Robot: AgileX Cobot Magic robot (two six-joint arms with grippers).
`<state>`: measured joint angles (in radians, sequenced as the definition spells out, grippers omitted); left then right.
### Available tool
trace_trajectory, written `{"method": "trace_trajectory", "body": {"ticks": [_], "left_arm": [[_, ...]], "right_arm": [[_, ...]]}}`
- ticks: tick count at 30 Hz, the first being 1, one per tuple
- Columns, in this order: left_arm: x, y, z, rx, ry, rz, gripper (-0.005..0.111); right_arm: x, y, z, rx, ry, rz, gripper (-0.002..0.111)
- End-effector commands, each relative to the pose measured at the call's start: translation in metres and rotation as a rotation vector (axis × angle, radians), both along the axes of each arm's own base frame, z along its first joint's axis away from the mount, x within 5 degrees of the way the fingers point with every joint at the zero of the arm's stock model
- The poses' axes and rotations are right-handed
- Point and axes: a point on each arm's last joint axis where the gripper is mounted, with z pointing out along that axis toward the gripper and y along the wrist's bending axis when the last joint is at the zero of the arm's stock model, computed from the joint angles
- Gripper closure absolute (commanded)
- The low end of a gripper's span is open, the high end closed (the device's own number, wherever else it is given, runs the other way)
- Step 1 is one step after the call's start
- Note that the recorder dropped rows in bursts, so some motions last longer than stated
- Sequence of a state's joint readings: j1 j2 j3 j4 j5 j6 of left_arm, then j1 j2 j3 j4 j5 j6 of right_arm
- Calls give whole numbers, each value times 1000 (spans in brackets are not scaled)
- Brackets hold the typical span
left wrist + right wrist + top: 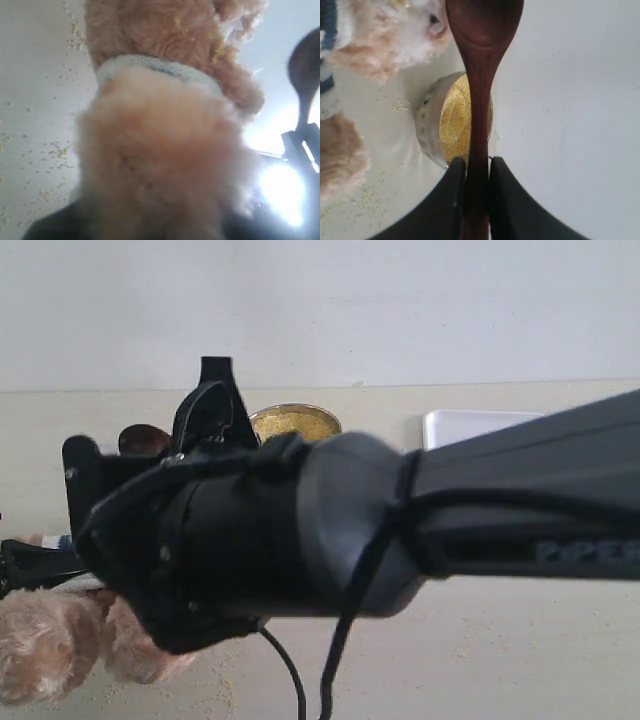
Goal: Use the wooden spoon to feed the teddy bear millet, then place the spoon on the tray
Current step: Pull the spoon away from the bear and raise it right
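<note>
**Item 1: wooden spoon** (pixel 480 75). Dark, glossy and stiff, it is lying clamped by its thin handle between the closed jaws of the right gripper (pixel 477 165). Its oval bowl is hanging just beside the muzzle of the teddy bear (pixel 395 40) and is looking empty. It is probably light, and the polish may be making it slippery. A hold well down the handle, as here, is looking sensible.

**Item 2: millet** (pixel 455 120). Fine yellow grains are heaping in a small steel bowl (pixel 427 125), which is sitting on the table (pixel 570 125) directly under the spoon handle. Loose grains (pixel 57 150) are lying scattered on the table, and a few are clinging to the bear's fur. They are likely to spill at the slightest tilt.

**Item 3: teddy bear.** Soft and yielding, it is sitting at the near left of the exterior view.

**Item 4: tray** (pixel 470 425). White and flat, it is sitting just beside the steel bowl, toward the right.

**Obscured.** The right arm (pixel 480 500) is blocking most of the exterior view and cutting off the tray's near side. Fur is filling the left wrist view, so the left gripper's jaws are hidden. Only a dark shape (pixel 45 227) is showing at the edge, and I cannot tell whether they are open, shut or gripping the bear.
</note>
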<state>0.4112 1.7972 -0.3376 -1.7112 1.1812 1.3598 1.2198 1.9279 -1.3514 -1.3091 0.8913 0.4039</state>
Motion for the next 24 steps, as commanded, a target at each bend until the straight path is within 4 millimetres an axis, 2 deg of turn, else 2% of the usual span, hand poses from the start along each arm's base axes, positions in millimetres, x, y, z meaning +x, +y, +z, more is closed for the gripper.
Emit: {"method": "trace_trajectory", "body": {"ticks": [1,4,5,8,12,17,24], "left_arm": [[2,-1,4,-37,-19,1,102],[3,-1,4,-39,-20,10,102],[3,-1,4,-31,-31,5,102],[3,-1,4,-18,-49,-3,102],[2,-1,4,-6,-63,-15,102],[2,-1,4,-6,-63,-15,102],[3,0,4,-3,-73,-2,102]], "right_arm": [[4,-24,48,217,81,-45,109],[9,-45,73,364,186,-91,109],[11,-59,81,404,271,-118,109],[19,-93,92,470,475,-224,109],[33,-129,99,502,570,-348,109],[47,-153,98,559,674,-428,109],[70,-184,99,791,889,-450,109]]}}
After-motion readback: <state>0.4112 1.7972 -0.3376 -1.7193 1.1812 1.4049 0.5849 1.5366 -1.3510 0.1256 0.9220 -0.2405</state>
